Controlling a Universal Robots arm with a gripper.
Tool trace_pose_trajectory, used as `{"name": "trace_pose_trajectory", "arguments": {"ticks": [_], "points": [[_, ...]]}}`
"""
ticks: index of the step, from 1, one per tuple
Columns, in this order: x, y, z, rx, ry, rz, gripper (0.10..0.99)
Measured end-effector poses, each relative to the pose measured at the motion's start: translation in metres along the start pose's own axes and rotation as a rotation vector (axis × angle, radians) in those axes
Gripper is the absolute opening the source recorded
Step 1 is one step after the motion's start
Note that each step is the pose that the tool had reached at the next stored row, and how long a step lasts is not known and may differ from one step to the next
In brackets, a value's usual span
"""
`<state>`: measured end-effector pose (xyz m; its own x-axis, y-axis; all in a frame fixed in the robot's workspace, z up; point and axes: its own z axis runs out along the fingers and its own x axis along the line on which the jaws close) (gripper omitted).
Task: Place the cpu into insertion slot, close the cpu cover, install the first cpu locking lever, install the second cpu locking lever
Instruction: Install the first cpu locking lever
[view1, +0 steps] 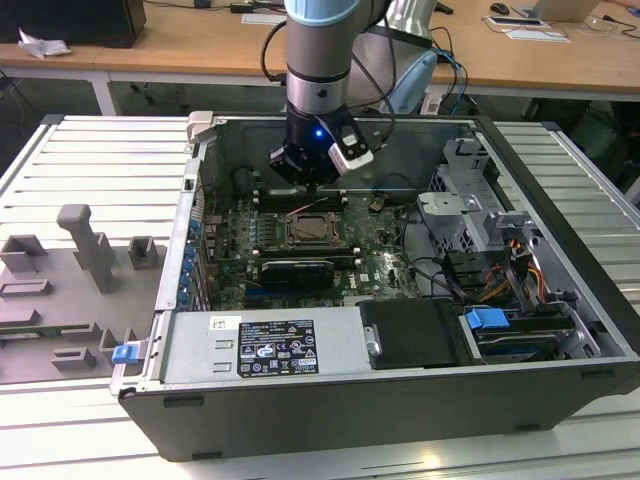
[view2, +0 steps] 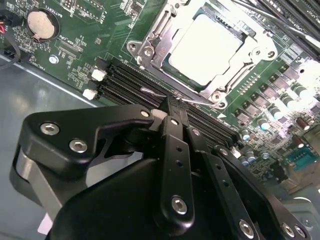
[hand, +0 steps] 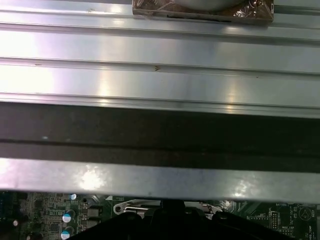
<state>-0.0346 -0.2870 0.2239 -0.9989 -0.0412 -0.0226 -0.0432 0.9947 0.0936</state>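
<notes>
One robot arm reaches down into an open computer case in the upper middle of the exterior view, its gripper hanging just above the green circuit board. The insertion slot lies directly below the gripper, at the centre of the frame. In the second wrist view the cpu sits flat in that slot, its pale metal face showing through the window of the cpu cover, which lies closed over it. A thin wire locking lever runs along the near edge of the socket, beside the black memory slots. The gripper has its jaws drawn together, and the tips meet at this lever; whether the wire is pinched between them cannot be told. A round coin battery sits on the board well apart from the socket. Grey fixture blocks stand on the slatted table at the exterior view's left, outside the case.
</notes>
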Motion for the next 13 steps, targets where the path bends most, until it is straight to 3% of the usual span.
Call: {"name": "trace_pose_trajectory", "arguments": {"ticks": [13], "points": [[-0.0099,-0.0009,0.0077,0.000,0.0001,0.000,0.106]]}}
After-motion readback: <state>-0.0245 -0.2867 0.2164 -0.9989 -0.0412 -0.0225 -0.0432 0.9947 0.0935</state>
